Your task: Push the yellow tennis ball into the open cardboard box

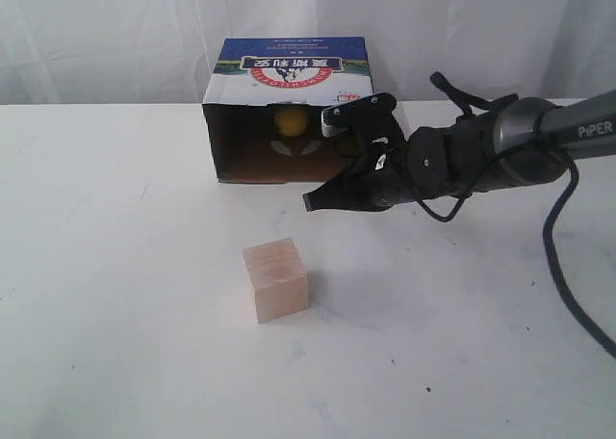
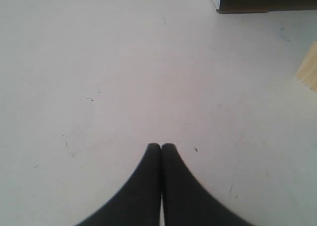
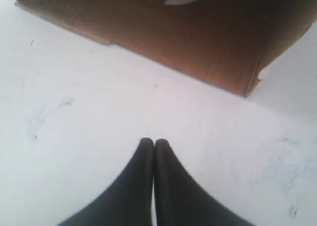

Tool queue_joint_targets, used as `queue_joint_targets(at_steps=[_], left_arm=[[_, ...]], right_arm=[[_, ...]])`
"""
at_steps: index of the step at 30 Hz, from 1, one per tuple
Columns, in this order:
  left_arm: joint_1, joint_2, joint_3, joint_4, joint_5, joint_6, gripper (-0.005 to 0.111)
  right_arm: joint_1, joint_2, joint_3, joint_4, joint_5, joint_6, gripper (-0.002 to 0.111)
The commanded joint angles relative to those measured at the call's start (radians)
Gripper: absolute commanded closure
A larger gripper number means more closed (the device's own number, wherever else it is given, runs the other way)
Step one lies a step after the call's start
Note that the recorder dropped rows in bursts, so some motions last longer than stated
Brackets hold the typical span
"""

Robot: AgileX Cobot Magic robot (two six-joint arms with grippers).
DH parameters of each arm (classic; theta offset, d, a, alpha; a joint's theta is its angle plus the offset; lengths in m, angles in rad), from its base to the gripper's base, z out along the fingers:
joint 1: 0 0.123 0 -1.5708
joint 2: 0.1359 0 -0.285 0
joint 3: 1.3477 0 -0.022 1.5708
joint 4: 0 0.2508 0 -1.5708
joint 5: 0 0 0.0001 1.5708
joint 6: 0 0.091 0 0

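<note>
- fingers on the right arm (image 3: 140, 174) are pressed together with nothing between them; their tips hang low over the white surface (image 1: 115, 266), just in front of the mouth of the large brown open cardboard box (image 1: 289, 68) with its blue-and-white printed top
- left fingers (image 2: 148, 174) are likewise closed on nothing; they sit over bare surface, well apart from the box
- small matte yellow tennis ball (image 1: 290, 121) lies inside the box, deep in the dark interior near the back wall; nothing touches it
- box seems to hold only the ball; pale patches low on its back wall may be print or cut-outs, hard to tell
- judging by this, the push looks done and only a clean retreat is left; draw the closed right fingers straight back from the opening, low but clear of the bottom flap, so the box is not nudged and the ball is not set rolling out; pass wide of the pale wooden cube (image 1: 276, 280) standing near, in front of the box
</note>
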Motion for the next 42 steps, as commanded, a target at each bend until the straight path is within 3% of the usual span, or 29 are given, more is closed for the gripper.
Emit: queue_joint_targets(at_steps=[1,6,9,11,13,15,17,21,29,31,38,42], left_arm=[[0.002,-0.005,0.004,-0.007,0.001,-0.009,0.107],[0.002,-0.005,0.004,-0.007,0.001,-0.009,0.107],[0.002,-0.005,0.004,-0.007,0.001,-0.009,0.107],[0.002,-0.005,0.004,-0.007,0.001,-0.009,0.107],[0.002,-0.005,0.004,-0.007,0.001,-0.009,0.107],[0.002,-0.005,0.004,-0.007,0.001,-0.009,0.107],[0.002,-0.005,0.004,-0.007,0.001,-0.009,0.107],[0.002,-0.005,0.004,-0.007,0.001,-0.009,0.107],[0.002,-0.005,0.004,-0.007,0.001,-0.009,0.107],[0.002,-0.005,0.004,-0.007,0.001,-0.009,0.107],[0.002,-0.005,0.004,-0.007,0.001,-0.009,0.107],[0.002,-0.005,0.004,-0.007,0.001,-0.009,0.107]], right_arm=[[-0.006,-0.054,0.003,-0.004,0.118,0.004,0.108],[-0.014,-0.142,0.003,-0.039,0.326,-0.003,0.108],[-0.014,-0.191,0.003,-0.229,0.465,0.006,0.108],[-0.032,-0.225,0.003,-0.409,0.531,0.100,0.108],[-0.083,-0.283,0.003,-0.667,0.611,0.381,0.108],[-0.127,-0.326,0.003,-0.757,0.644,0.611,0.108],[-0.173,-0.388,0.003,-0.764,0.638,0.769,0.108],[-0.188,-0.473,0.010,-0.764,0.586,0.771,0.108],[-0.190,-0.731,0.122,-0.918,0.167,0.771,0.108],[-0.190,-0.808,0.121,-0.943,0.132,0.771,0.108],[-0.190,-0.999,0.121,-0.943,0.149,0.771,0.108],[-0.190,-1.087,0.121,-0.939,0.247,0.771,0.108]])
